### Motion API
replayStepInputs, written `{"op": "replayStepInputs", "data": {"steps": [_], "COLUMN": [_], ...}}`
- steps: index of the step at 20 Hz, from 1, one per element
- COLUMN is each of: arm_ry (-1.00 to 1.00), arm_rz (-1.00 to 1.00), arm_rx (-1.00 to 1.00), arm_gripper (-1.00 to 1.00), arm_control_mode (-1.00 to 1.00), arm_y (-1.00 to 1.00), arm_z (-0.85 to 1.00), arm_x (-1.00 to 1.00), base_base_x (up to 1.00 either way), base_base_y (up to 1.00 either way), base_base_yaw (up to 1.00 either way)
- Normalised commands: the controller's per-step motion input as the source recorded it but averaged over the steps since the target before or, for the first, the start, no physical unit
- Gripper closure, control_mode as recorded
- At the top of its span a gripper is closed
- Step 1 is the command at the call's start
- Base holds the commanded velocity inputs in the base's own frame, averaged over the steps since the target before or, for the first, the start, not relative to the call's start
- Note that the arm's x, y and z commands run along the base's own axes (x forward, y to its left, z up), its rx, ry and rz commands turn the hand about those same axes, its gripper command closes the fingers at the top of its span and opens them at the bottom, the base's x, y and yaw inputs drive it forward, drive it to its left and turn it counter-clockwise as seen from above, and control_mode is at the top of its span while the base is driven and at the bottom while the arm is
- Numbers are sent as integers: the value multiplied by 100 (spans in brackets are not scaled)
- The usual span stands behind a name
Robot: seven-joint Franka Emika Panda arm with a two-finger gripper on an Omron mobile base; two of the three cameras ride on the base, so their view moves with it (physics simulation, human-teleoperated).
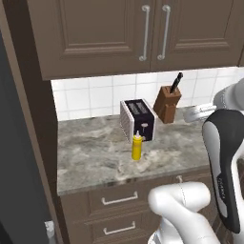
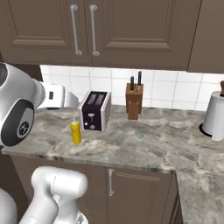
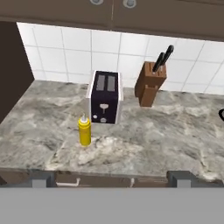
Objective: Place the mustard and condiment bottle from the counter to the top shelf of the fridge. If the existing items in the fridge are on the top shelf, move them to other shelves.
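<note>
With your hand (image 3: pixel 112 179) spread wide and empty, back from the near edge of the surface (image 3: pixel 166 135), bring it down squarely over the mustard (image 3: pixel 85 130), standing upright just in front of the toaster (image 3: pixel 105 103), and close around its middle.

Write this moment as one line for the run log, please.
gripper: open, holds nothing | mustard: upright on counter, in front of toaster | knife block: right of toaster

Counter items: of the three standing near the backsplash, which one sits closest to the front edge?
The mustard, the slim yellow squeeze bottle. It stands in front of the toaster, while the knife block sits back by the tiles.
</note>
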Motion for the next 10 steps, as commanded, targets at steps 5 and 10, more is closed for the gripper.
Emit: {"op": "replayStepInputs", "data": {"steps": [5,10], "arm_ry": [0,6], "arm_rz": [0,18], "arm_rx": [0,1], "arm_gripper": [-100,-100], "arm_control_mode": [100,-100], "arm_y": [0,-38], "arm_z": [0,-32], "arm_x": [0,49], "base_base_x": [97,30], "base_base_y": [-5,0], "base_base_yaw": [8,3]}}
